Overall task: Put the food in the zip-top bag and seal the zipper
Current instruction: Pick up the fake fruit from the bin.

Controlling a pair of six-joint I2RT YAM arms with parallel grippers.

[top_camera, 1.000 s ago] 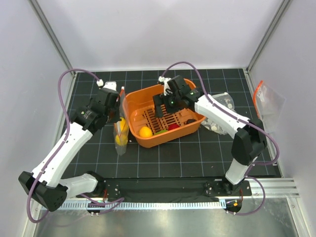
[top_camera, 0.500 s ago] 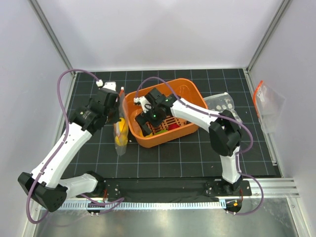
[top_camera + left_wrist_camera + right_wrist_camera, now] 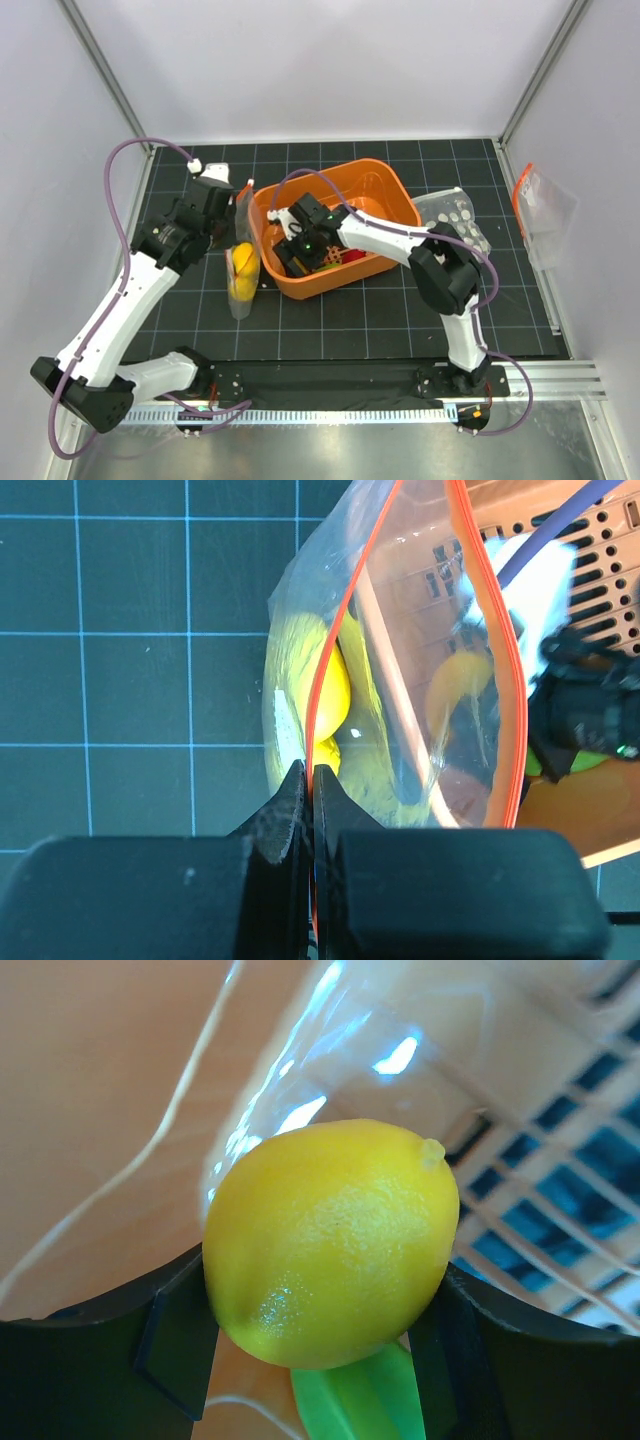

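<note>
My left gripper [image 3: 310,780] is pinched fully closed on the thin orange-red zipper strip [image 3: 492,630] of the clear flat plastic zip-top bag [image 3: 400,680]. That holds its mouth open just beside the orange plastic basket [image 3: 385,180], with yellow toy fruits [image 3: 335,685] inside. The film looks floppy and slick, so I'd guess the stiffer strip is the only sane place to grab. Down in the basket, my right gripper [image 3: 320,1280] has its 2 fingers snug against a smooth yellow plastic toy lemon [image 3: 330,1220]. It's probably light, hard and slippery, so best squeezed across the fat middle. The basket wall's close, so up over the rim looks like the open way.
</note>
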